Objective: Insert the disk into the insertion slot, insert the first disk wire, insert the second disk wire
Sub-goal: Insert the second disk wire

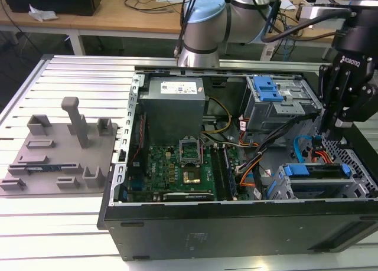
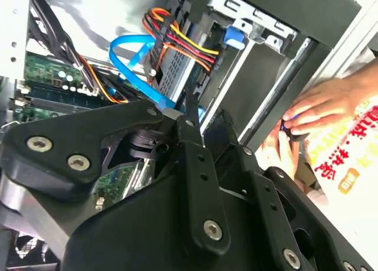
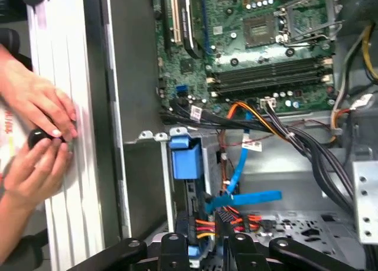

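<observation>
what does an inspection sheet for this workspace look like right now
surface: slatted metal table carrying an open PC case
job's things: disk in its blue carrier sits in the slot
clutter: grey fixture tray at the exterior view's left
grippers: gripper hangs over the disk's end, near its wires
cables: blue cable and red-orange-yellow bundle at the disk
surroundings: a person's hands on the table beside the case; benches behind
</observation>
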Available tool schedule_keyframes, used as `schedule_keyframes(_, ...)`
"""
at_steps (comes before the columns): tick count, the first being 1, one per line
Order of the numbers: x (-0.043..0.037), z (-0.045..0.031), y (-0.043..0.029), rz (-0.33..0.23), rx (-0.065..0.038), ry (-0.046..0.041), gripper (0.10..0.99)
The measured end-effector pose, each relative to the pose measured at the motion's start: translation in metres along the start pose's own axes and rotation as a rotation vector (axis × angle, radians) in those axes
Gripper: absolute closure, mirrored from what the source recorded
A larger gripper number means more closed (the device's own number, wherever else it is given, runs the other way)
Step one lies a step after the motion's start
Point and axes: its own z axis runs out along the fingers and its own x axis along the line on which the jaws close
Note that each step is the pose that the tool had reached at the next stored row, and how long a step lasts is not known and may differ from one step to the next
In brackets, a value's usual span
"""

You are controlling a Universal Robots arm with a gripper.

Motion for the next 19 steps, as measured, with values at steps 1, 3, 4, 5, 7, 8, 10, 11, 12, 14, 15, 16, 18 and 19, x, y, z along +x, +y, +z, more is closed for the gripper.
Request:
schedule_keyframes(1, -0.0006, 0.0020, 0.0013, 0.000, 0.001, 0.0094, 0.765)
schedule_keyframes(3, -0.0013, 0.0040, 0.0038, 0.000, 0.001, 0.0128, 0.765)
schedule_keyframes(4, -0.0022, 0.0050, 0.0060, 0.000, 0.001, 0.0131, 0.765)
schedule_keyframes(5, -0.0032, 0.0066, 0.0075, 0.000, 0.001, 0.0130, 0.765)
schedule_keyframes(7, -0.0039, 0.0085, 0.0075, 0.000, 0.002, 0.0148, 0.765)
schedule_keyframes(8, -0.0041, 0.0090, 0.0076, 0.000, 0.002, 0.0164, 0.765)
schedule_keyframes(10, -0.0046, 0.0103, 0.0076, 0.000, 0.002, 0.0216, 0.765)
schedule_keyframes(11, -0.0048, 0.0107, 0.0076, 0.000, 0.003, 0.0240, 0.765)
schedule_keyframes(12, -0.0053, 0.0109, 0.0082, 0.000, 0.003, 0.0255, 0.765)
schedule_keyframes(14, -0.0076, 0.0109, 0.0099, 0.000, 0.003, 0.0283, 0.765)
schedule_keyframes(15, -0.0086, 0.0108, 0.0105, 0.000, 0.003, 0.0293, 0.765)
schedule_keyframes(16, -0.0096, 0.0108, 0.0106, 0.000, 0.003, 0.0302, 0.765)
schedule_keyframes(18, -0.0100, 0.0109, 0.0107, 0.000, 0.003, 0.0305, 0.765)
schedule_keyframes(19, -0.0103, 0.0110, 0.0108, 0.000, 0.003, 0.0306, 0.765)
